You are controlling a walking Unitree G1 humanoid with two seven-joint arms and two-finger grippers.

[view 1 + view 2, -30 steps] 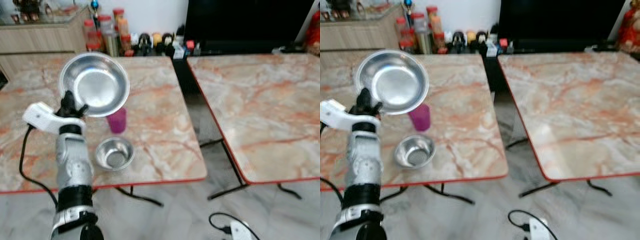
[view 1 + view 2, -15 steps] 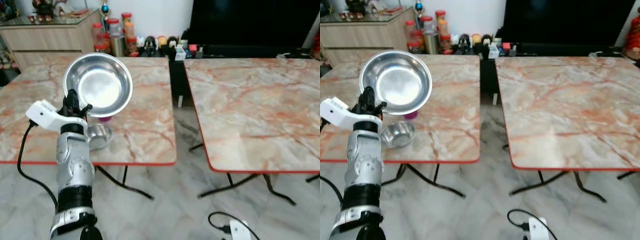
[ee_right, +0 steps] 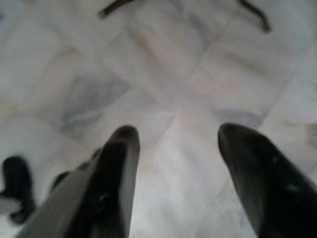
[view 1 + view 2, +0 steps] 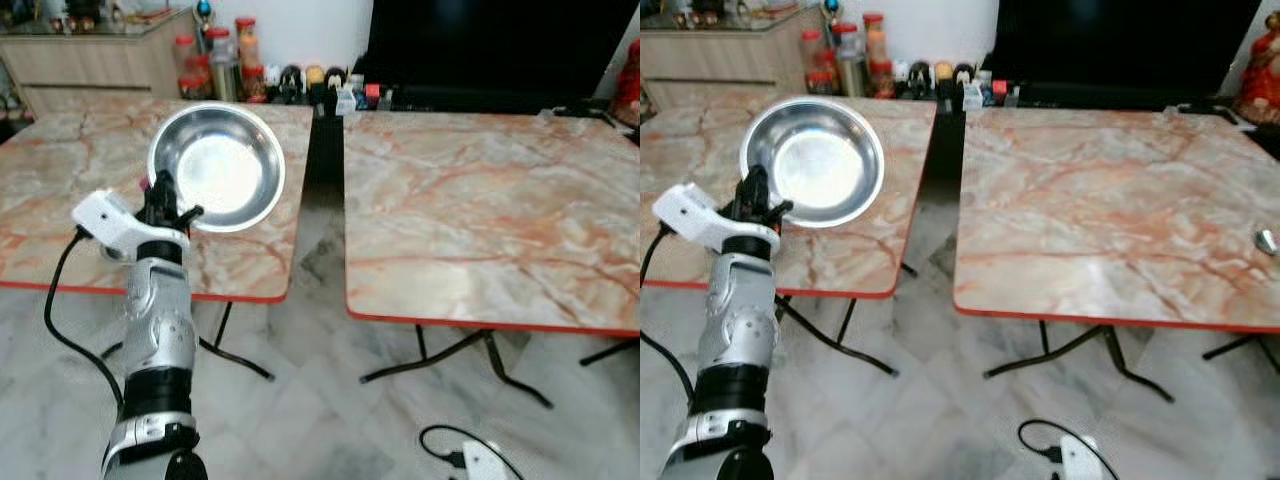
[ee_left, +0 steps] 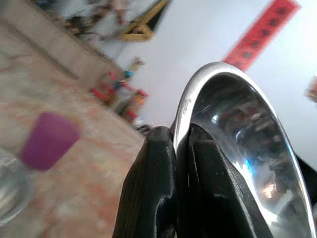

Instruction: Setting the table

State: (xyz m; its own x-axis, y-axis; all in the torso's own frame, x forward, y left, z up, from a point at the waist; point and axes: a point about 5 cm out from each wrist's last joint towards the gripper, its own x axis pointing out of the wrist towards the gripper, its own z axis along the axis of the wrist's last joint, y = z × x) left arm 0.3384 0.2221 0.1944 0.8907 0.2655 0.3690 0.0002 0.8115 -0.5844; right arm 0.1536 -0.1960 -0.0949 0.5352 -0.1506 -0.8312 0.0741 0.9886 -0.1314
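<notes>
Steel and shiny, the large bowl [image 4: 215,166] is held up in the air over the near part of the left counter [image 4: 60,200], tilted so its hollow faces the robot's head. The left tool [image 5: 174,148] is clamped on its rim, one black finger [image 5: 153,188] outside and one inside. The grip is unchanged from a second ago, but the whole scene has shifted: the robot has stepped back and turned, so both counters sit farther off and the right counter [image 4: 480,210] now shows more of its near edge and legs. The small steel bowl, plain a moment ago, is now almost wholly hidden behind the arm, and the purple cup [image 5: 47,140] shows beside it from the wrist, blurred. The right tool [image 3: 173,148] hangs over the marble floor [image 4: 330,400] with its fingers apart. A red banner [image 5: 262,32] on the wall carries writing too blurred to read. Jars [image 4: 215,60] line the back wall.
</notes>
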